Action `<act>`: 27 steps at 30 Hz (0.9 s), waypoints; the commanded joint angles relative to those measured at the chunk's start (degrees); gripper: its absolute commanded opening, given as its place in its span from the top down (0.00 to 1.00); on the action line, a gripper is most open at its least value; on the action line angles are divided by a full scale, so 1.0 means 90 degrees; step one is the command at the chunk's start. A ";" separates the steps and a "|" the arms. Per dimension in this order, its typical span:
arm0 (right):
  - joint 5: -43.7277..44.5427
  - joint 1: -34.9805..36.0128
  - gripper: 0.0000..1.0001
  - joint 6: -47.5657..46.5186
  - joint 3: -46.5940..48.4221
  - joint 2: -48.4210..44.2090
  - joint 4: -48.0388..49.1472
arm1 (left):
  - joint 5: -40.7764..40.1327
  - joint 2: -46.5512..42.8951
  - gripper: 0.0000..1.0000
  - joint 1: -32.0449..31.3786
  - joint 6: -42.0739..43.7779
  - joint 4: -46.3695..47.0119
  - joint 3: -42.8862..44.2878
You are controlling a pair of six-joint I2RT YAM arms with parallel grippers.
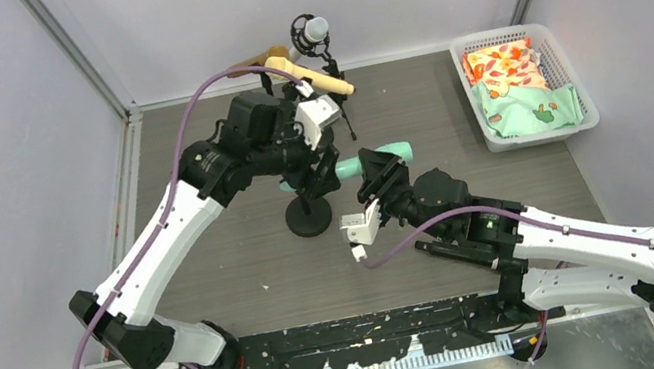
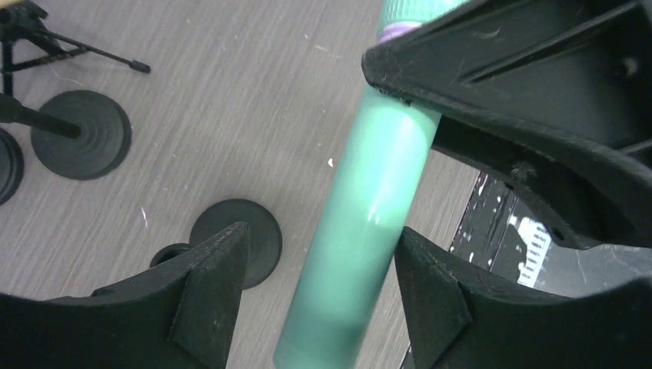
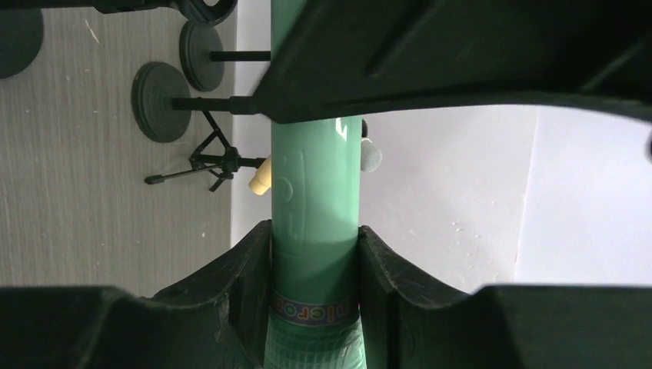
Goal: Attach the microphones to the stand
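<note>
The teal green microphone (image 1: pixel 369 160) lies level in the air over the middle of the table. My right gripper (image 1: pixel 380 175) is shut on it just below its mesh head, as the right wrist view shows (image 3: pixel 315 254). My left gripper (image 1: pixel 317 178) is open with its jaws either side of the microphone's tail end (image 2: pixel 369 192); a gap shows on the left side. Under them stands a black round-base stand (image 1: pixel 308 216). A cream-yellow microphone (image 1: pixel 316 75) and a white microphone (image 1: pixel 313 33) sit on stands at the back. A brown microphone is there too.
A white basket (image 1: pixel 571 91) holding patterned bags stands at the back right. Further round stand bases (image 2: pixel 81 134) and a small black tripod (image 3: pixel 207 165) stand behind the central stand. Grey walls close the table on three sides.
</note>
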 commanded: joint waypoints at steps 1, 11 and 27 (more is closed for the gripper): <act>-0.0041 0.0040 0.99 -0.0381 0.0436 -0.0071 0.0413 | -0.0058 0.0111 0.33 -0.0138 0.0294 -0.0394 0.0180; 0.0041 0.0049 0.81 -0.0244 0.0422 -0.0089 0.0472 | -0.0231 0.0228 0.94 -0.0225 0.0364 -0.0345 0.0170; 0.0128 0.0038 0.11 0.2083 -0.0178 -0.1009 0.1938 | -0.1984 -0.0850 1.00 -0.0130 -0.0354 0.1718 -0.1014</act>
